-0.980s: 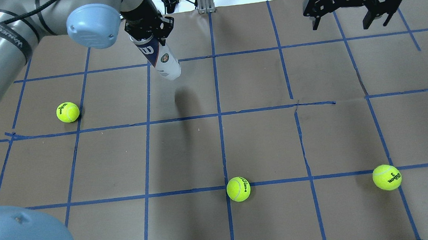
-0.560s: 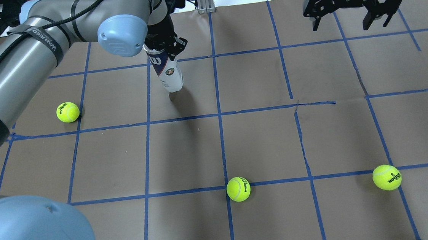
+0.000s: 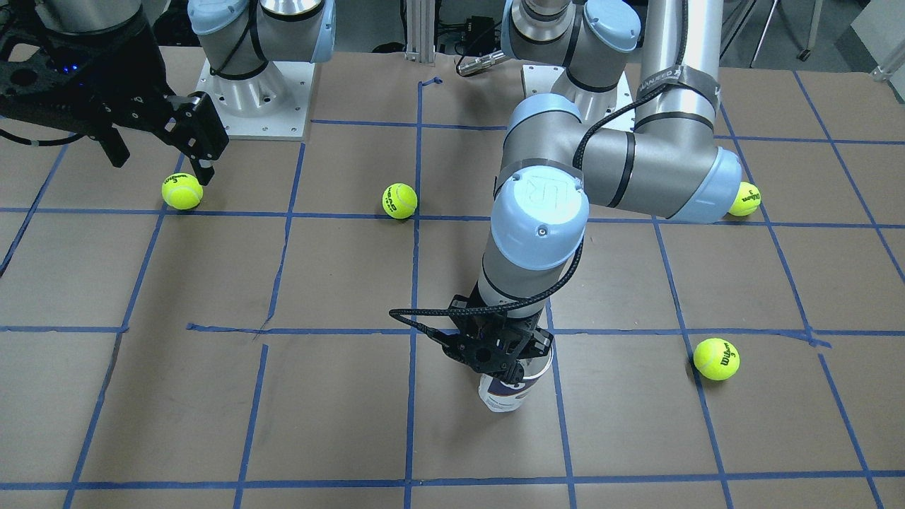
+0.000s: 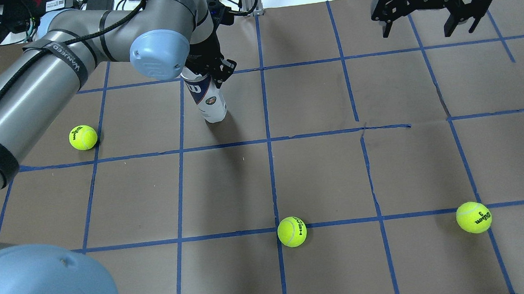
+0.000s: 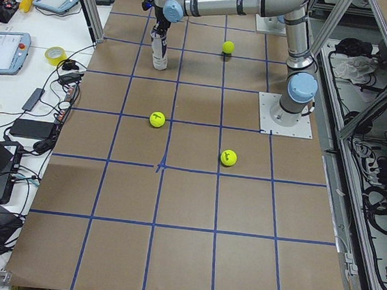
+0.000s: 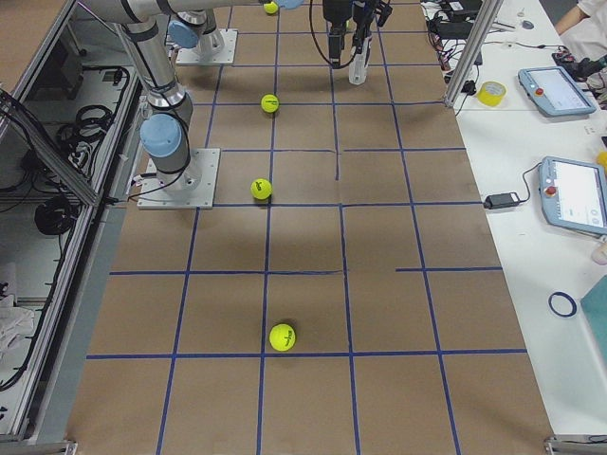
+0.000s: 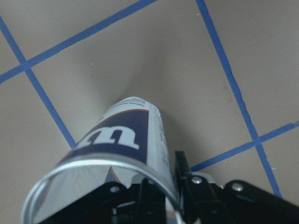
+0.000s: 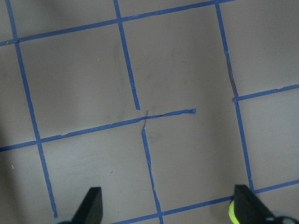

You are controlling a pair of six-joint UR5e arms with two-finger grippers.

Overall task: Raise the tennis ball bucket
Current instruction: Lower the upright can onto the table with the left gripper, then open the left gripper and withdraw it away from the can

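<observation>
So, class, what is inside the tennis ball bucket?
Through the open rim of the tennis ball bucket, no ball shows; the left end effector and label hide the rest.

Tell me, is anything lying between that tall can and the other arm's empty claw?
No. In the overhead view the stretch from the tennis ball bucket to the right gripper is only brown paper with blue tape lines.

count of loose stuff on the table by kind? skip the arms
Tennis balls: 4 (one partly hidden behind an arm in the front view)
Can: 1
Total: 5
</observation>
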